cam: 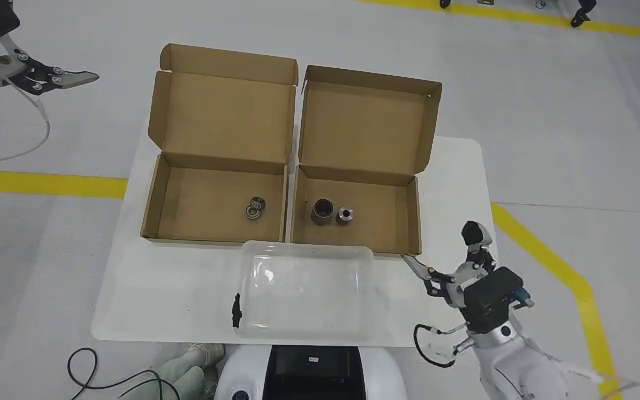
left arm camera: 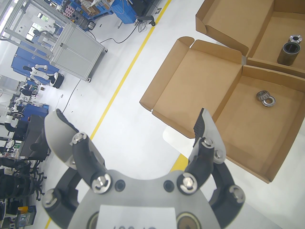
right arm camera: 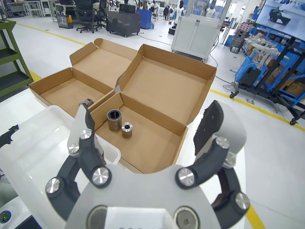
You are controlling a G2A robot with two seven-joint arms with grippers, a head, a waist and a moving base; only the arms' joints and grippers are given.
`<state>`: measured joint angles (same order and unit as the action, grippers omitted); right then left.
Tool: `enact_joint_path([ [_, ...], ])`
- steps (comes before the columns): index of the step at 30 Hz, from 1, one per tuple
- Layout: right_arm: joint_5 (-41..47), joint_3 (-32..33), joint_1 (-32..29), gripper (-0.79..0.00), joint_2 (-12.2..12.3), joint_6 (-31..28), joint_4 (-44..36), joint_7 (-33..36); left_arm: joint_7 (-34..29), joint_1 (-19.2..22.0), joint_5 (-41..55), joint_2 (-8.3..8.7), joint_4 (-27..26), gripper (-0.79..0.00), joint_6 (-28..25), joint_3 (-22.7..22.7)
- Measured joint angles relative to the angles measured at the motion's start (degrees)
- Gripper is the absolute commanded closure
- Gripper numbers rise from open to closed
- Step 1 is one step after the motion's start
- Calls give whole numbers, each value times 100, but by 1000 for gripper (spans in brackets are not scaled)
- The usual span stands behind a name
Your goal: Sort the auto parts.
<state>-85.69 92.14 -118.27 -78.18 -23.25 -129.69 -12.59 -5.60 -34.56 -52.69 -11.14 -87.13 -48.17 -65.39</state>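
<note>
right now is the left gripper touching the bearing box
Apart. The top view shows the left gripper over the floor off the table, bare floor between it and the bearing box.

cardboard boxes [cam: 195, 205] [cam: 385, 222]: 2 | clear bin [cam: 310, 288]: 1 | bearing rings [left arm camera: 261, 94] [left arm camera: 270, 101]: 2 | metal cylinders [left arm camera: 287, 54] [left arm camera: 295, 38]: 2

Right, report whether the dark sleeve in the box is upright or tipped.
Upright: the dark sleeve stands on end, bore facing up, beside the smaller cylinder.
</note>
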Motion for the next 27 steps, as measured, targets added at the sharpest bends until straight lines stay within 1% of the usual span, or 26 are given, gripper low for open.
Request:
enact_joint_path([
  [3,-154,50,-442,-785,0,317,-188,-315,0,0,0,0,0,-785,0,0],
  [6,-188,65,-692,-785,3,496,-255,-494,0,0,0,0,0,-785,0,0],
  [10,-86,87,-703,-785,13,522,-163,-684,0,0,0,0,0,-784,0,0],
  [27,-86,87,-701,-785,13,518,-161,-682,0,0,0,0,0,-785,0,0],
])
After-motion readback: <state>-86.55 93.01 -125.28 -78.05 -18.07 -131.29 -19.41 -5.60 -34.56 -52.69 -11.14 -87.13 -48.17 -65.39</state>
